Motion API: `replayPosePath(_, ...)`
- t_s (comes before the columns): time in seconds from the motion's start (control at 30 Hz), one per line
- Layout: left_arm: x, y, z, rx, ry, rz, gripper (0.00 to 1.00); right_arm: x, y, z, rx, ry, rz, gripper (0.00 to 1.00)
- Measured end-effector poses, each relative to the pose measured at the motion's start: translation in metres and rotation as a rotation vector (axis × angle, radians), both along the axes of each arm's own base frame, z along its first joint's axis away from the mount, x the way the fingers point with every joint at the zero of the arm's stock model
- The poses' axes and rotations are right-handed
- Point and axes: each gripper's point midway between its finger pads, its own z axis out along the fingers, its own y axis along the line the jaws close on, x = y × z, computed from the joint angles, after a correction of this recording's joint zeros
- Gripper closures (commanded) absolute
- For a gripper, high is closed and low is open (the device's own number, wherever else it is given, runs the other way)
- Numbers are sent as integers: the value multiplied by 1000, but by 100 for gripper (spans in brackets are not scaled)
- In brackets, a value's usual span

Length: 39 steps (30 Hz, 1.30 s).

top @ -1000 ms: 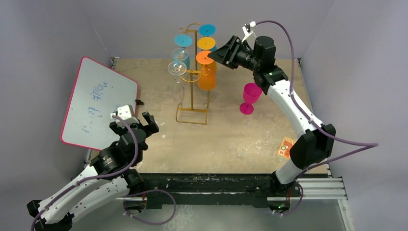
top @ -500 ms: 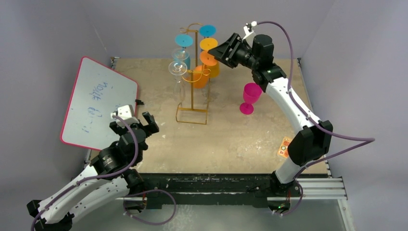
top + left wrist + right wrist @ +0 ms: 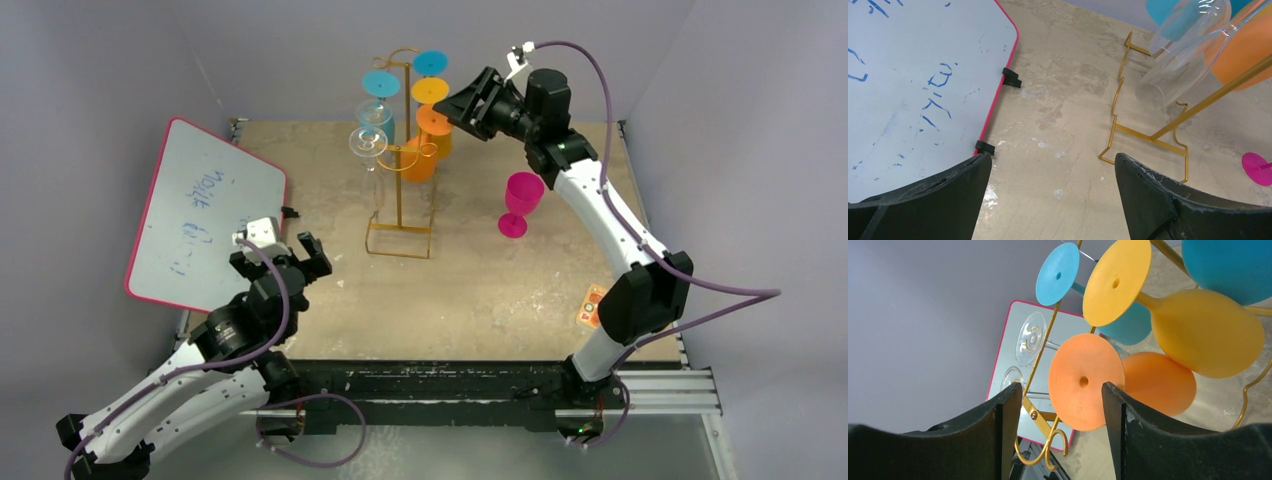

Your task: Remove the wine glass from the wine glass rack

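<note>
Orange plastic wine glass (image 3: 1083,385) hanging foot-up on gold wire rack (image 3: 403,200), upper centre, overhead view. Right gripper (image 3: 1062,387) jaws apart, empty, foot framed between. Advise centring on stem, sliding out along hook. Left gripper (image 3: 1053,160) spread, idle.

The orange glass (image 3: 1083,380) shows its foot between the parted fingers of the gripper (image 3: 1062,390). A yellow glass (image 3: 1205,335) hangs at one o'clock and a blue glass (image 3: 1058,274) at twelve, on the rack (image 3: 1040,419).

Plain lavender-grey walls (image 3: 120,60) close in a beige, mottled desk (image 3: 480,290) on three sides; a black and silver rail (image 3: 680,390) runs along its near edge.
</note>
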Motion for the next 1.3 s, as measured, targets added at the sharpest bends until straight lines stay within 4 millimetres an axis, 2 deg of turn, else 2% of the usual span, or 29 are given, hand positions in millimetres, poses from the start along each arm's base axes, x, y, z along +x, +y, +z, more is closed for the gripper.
replayPosePath(0.4,0,-1,0,-2,3,-7,6,-9,4,22,-1,-57,58,36)
replayPosePath(0.57,0,-2,-1,-2,3,-9,6,-10,2,25,-23,-68,57,36)
replayPosePath(0.8,0,-2,-1,-2,3,-10,6,5,-24,19,-123,-75,-117,34)
replayPosePath(0.87,0,-2,-1,-1,3,-10,6,4,-33,19,-140,-75,-158,35)
replayPosePath(1.0,0,-2,0,4,4,-11,6,1,-35,22,-142,-84,-159,38)
replayPosePath(1.1,0,-2,0,2,4,-14,6,3,-27,13,-139,-63,-120,39)
replayPosePath(1.3,0,-2,0,1,3,-15,6,14,-10,-30,-148,37,-43,45)
